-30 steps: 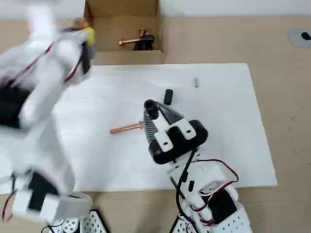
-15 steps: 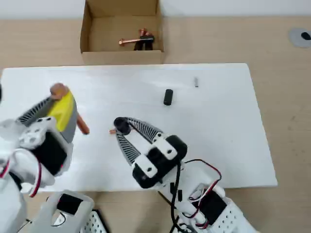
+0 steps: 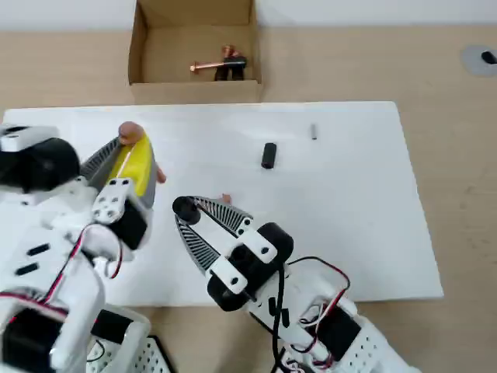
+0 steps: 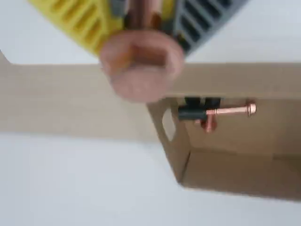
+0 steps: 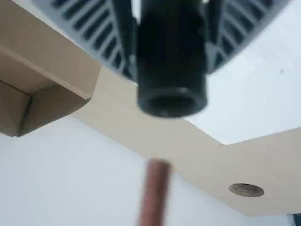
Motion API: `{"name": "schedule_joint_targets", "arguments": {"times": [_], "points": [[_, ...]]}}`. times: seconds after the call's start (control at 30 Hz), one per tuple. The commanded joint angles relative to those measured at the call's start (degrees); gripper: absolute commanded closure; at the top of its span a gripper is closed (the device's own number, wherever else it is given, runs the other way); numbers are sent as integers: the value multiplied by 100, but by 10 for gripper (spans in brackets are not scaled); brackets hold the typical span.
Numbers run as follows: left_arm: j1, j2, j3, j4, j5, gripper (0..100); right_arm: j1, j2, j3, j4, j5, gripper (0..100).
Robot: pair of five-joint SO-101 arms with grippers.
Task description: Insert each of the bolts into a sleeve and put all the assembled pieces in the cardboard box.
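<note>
Copper shows in the left gripper [image 3: 130, 151] at the left-centre of the high view. Its yellow and grey fingers are closed narrowly on a bolt [image 3: 132, 133], head towards the top of the frame, over the white sheet [image 3: 349, 210]. Just right of it, near the centre, the right gripper [image 3: 186, 210] pinches a black sleeve [image 3: 185, 207] at its fingertips. A bit of a second bolt [image 3: 225, 199] peeks out beside those fingers. A loose sleeve [image 3: 269, 155] lies on the sheet right of centre, well apart from both grippers. The cardboard box [image 3: 194, 92] sits at the top edge on the wooden table [image 3: 450, 155], with assembled pieces [image 3: 221, 66] inside near its right wall.

In the left wrist view the bolt's round head [image 4: 141, 59] faces the camera, clamped between the yellow finger [image 4: 77, 19] and the grey one. Beyond it stands the box [image 4: 216, 176], holding a bolt already in its sleeve [image 4: 216, 111].

In the right wrist view the grey ribbed fingers [image 5: 89, 33] grip the sleeve [image 5: 171, 70], open end towards the camera. A blurred copper rod [image 5: 154, 195] lies past it; I cannot tell which bolt it is. A box corner [image 5: 42, 101] shows at one side.
</note>
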Motion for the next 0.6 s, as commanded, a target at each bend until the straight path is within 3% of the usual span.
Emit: {"name": "schedule_joint_targets", "arguments": {"times": [0.0, 0.17, 0.33, 0.57], "points": [[229, -286, 440, -501, -53, 994, -127, -330, -22, -149, 0, 989], [738, -602, 220, -396, -53, 994, -110, -295, -13, -141, 0, 989], [1336, -637, -774, 677, -62, 993, -92, -295, -4, -132, 0, 989], [1354, -681, -1055, 1090, -237, 994, -92, -330, 101, -149, 0, 989]]}}
